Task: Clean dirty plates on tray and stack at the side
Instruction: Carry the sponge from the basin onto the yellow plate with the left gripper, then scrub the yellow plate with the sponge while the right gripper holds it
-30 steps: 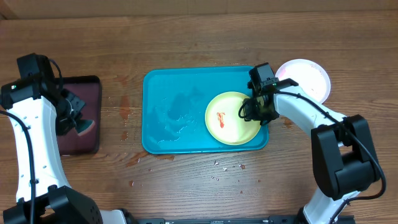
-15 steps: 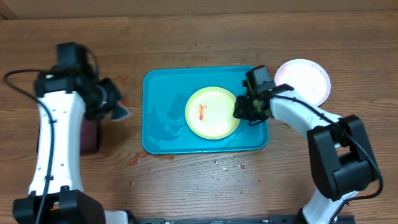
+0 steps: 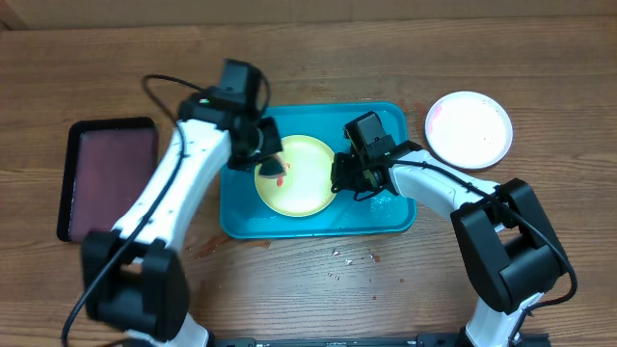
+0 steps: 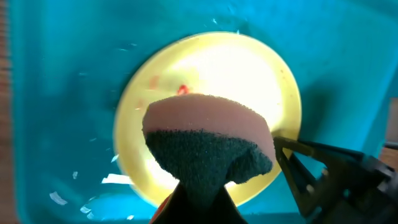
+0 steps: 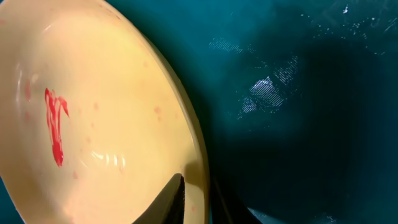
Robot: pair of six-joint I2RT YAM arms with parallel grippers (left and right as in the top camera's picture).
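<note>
The yellow-green plate (image 3: 301, 183) lies in the turquoise tray (image 3: 241, 202) and bears red smears (image 5: 55, 124). My right gripper (image 3: 341, 177) is closing on the plate's right rim (image 5: 198, 180). My left gripper (image 3: 270, 162) is shut on a pink sponge with a dark scouring face (image 4: 208, 149) and holds it over the plate's left part (image 4: 155, 87). The white plate (image 3: 469, 127) lies on the table right of the tray. The pale blue plate is out of view.
A black tray with maroon inside (image 3: 106, 178) lies at the left of the table. Small crumbs (image 3: 339, 255) and wet marks lie on the wood in front of the turquoise tray. Water streaks (image 5: 267, 87) wet the tray floor.
My left arm swung right from beside the black tray to over the plate with the sponge. My right gripper dragged the yellow-green plate leftward across the tray.
</note>
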